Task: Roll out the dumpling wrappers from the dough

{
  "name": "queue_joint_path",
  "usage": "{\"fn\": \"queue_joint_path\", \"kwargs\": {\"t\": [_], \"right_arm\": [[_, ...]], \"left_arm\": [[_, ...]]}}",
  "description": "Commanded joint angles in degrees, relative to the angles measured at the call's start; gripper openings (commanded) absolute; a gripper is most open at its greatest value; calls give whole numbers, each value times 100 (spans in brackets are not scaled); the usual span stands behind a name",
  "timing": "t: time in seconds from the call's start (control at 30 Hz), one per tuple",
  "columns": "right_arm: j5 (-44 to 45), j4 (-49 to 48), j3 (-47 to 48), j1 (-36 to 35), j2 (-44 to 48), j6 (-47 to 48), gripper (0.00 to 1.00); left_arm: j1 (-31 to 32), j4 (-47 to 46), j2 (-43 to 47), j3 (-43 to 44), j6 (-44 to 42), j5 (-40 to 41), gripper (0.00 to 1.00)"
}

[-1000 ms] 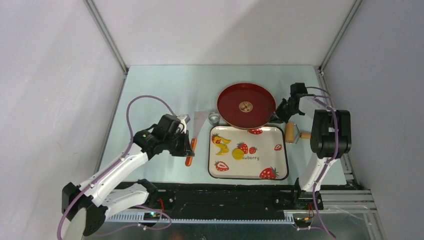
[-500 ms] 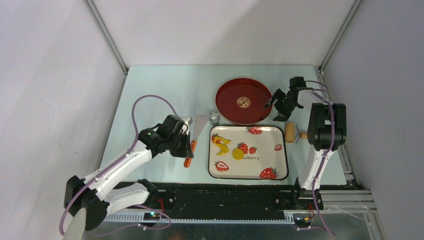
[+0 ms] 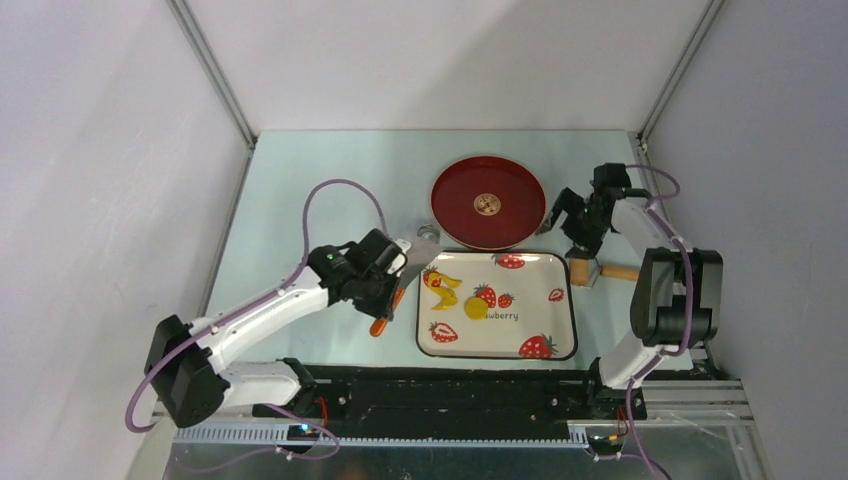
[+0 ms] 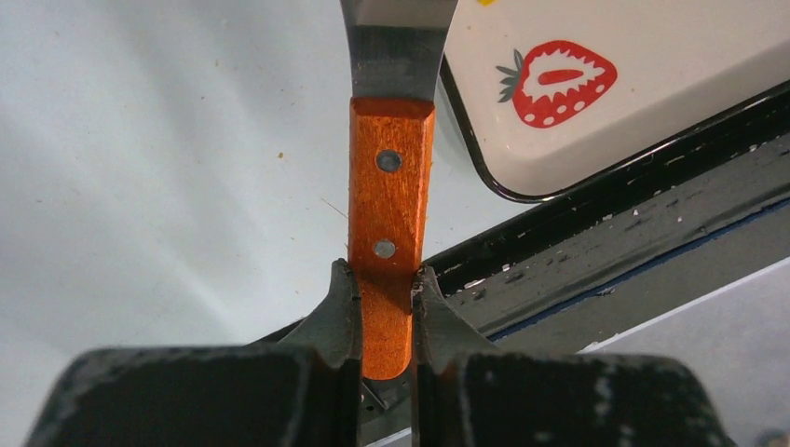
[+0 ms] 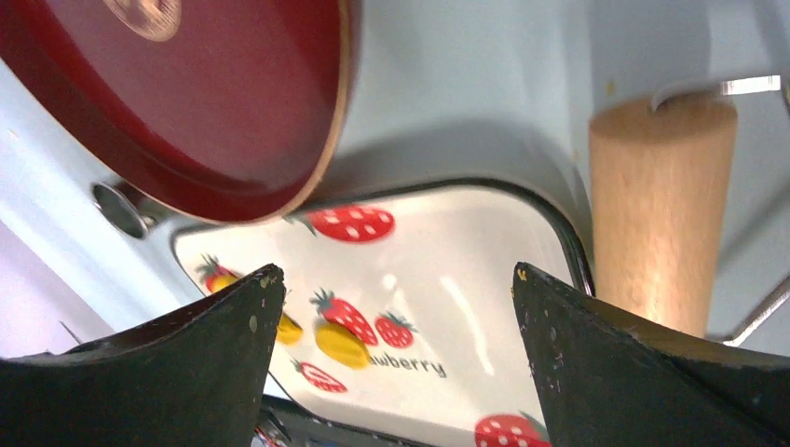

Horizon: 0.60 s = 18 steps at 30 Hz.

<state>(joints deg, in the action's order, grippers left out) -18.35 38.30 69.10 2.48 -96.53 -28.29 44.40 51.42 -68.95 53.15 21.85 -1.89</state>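
Observation:
The strawberry tray holds an irregular yellow dough scrap at its upper left and one round yellow dumpling wrapper near the middle. My left gripper is shut on the orange handle of a scraper, whose metal blade points at the tray's left rim. My right gripper stands open and holds nothing, between the red plate and the wooden roller. In the right wrist view the wrapper and tray lie below the gripper, with the roller to the right.
A red round plate lies just behind the tray. A small metal ring sits by the plate's left edge, next to the blade. The roller's metal frame and handle stick out to the right. A black rail runs along the near edge.
My right gripper opened, let go of the red plate and drew back to the right above the roller. The left arm turned the scraper toward the tray's left rim.

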Motion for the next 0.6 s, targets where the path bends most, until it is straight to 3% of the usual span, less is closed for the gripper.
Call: {"fn": "queue_joint_path", "kwargs": {"t": [0.0,0.17,0.57], "right_arm": [[86,200,-681,47,413,182,97],[136,69,-1225,156,456,101,97],[306,261,-1253,877,439,469,98]], "left_arm": [[366,218,-265,383,-307,425,0],[789,451,-522,554,-446,660,0],[1432,747,-1139,960,-923,615,0]]}}
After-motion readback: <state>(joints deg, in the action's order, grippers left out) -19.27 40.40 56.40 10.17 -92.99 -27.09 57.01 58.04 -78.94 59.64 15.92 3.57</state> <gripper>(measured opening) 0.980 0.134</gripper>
